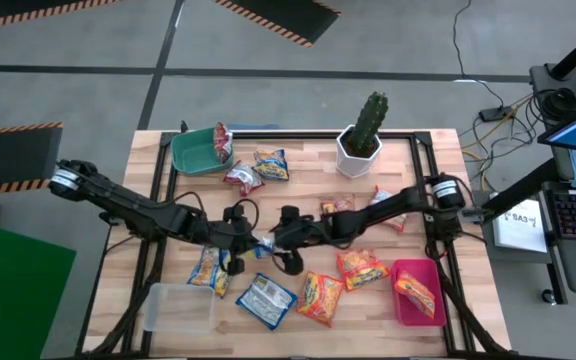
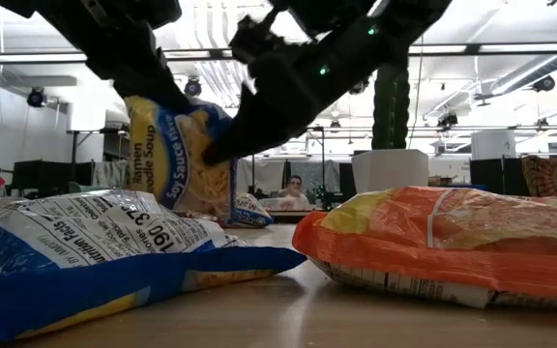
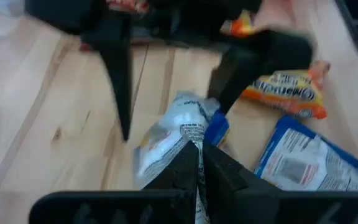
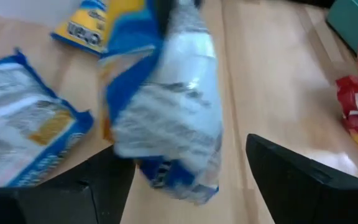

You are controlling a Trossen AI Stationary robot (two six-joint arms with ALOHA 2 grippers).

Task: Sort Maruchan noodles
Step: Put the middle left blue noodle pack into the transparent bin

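Near the table's middle, my left gripper [image 1: 236,243] is shut on a blue-yellow Maruchan packet [image 1: 259,246], which stands upright in the low view [image 2: 177,159]. My right gripper [image 1: 280,245] faces it from the right and is open, with its fingers on either side of the packet [image 4: 166,112]. Whether they touch it, I cannot tell. Other packets lie flat on the wood: orange ones [image 1: 360,268] [image 1: 320,298], blue ones [image 1: 266,300] [image 1: 208,270], and a red one [image 1: 243,177]. My left gripper [image 3: 199,165] pinches the packet's crinkled end [image 3: 191,134] between its two shut fingers. In the low view the fingers come down onto the packet's top edge [image 2: 153,97] and the packet hangs upright below them. A nearer packet hides its lower end.
A green tray [image 1: 193,150] with a red packet at its edge sits at the far left. A clear tray [image 1: 178,305] is at the near left. A pink tray [image 1: 400,300] holding an orange packet is at the near right. The cactus in a white pot [image 1: 363,135] stands at the far side.
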